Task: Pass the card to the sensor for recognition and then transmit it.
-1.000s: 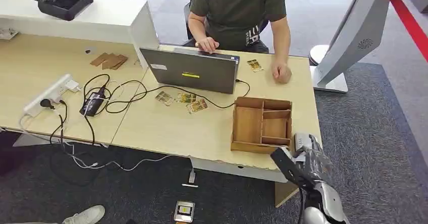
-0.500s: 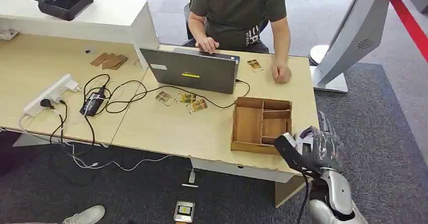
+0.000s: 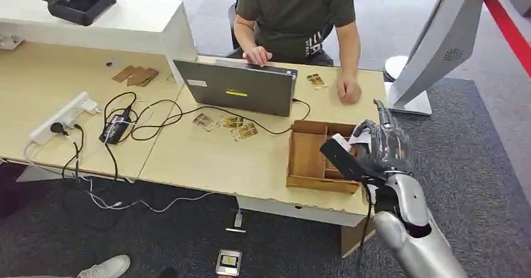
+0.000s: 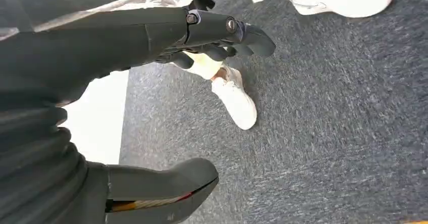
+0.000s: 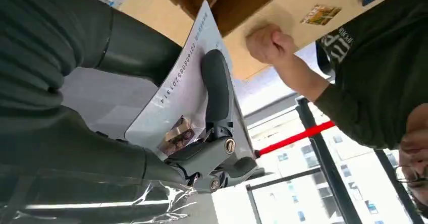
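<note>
White card (image 5: 188, 88) sits pinched in right hand (image 3: 382, 148) over wooden tray (image 3: 307, 156) near desk edge, left hand (image 4: 101, 47) hangs empty w/ fingers apart, and grip looks shallow, prob thumb-and-finger only, so a tilt could drop it.

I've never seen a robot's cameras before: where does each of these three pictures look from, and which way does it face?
Head view: high on the body, looking forward and down at the table; the right hand shows over the wooden box.
Left wrist view: behind the left hand, facing grey carpet and white shoes.
Right wrist view: behind the right hand, which holds the card, facing the seated person.
Head and right wrist views share that person, box and hand.
</note>
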